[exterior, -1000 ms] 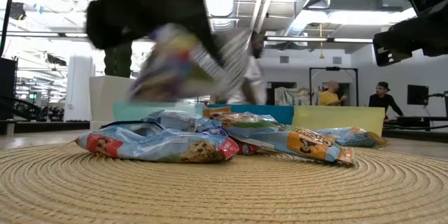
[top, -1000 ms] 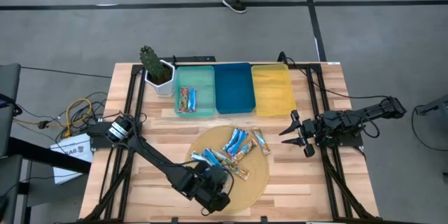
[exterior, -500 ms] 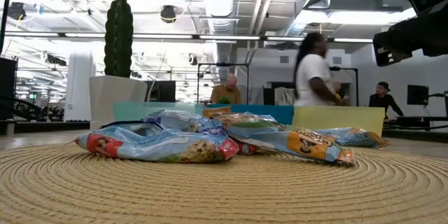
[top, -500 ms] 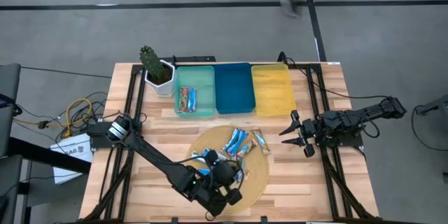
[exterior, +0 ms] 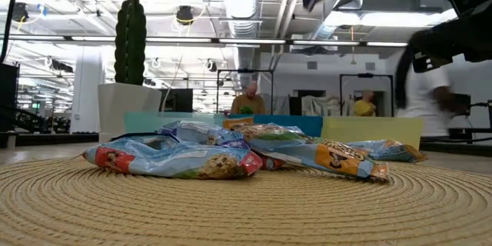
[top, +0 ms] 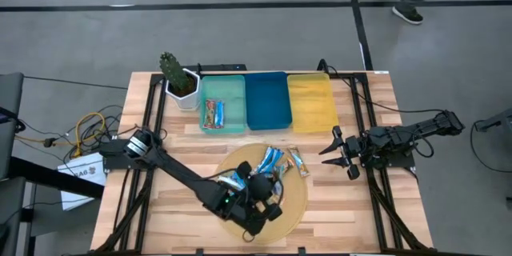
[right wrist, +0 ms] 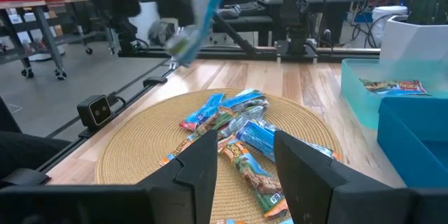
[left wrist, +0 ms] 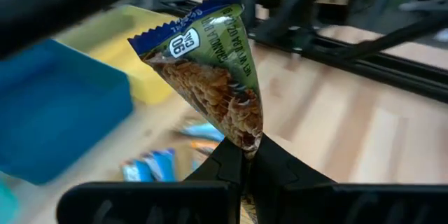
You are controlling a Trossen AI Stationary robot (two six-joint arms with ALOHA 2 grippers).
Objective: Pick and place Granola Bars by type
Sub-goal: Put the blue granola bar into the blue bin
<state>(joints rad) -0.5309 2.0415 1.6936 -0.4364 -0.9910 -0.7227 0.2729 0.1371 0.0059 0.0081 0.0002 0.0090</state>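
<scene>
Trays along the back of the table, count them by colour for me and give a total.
Teal tray: 1
Blue tray: 1
Yellow tray: 1
Total: 3 trays

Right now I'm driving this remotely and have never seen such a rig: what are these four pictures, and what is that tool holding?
Two dark robot arms work at a wooden table. One camera looks straight down, one sits level on the round woven mat, and one rides on each wrist. On the mat lies a pile of small foil-wrapped granola bars. Behind it stand teal, blue and yellow rectangular trays; the teal one holds two bars. The left tool is shut on a green-and-blue wrapped bar, lifted above the mat. The right tool waits open beside the mat, holding nothing.
</scene>
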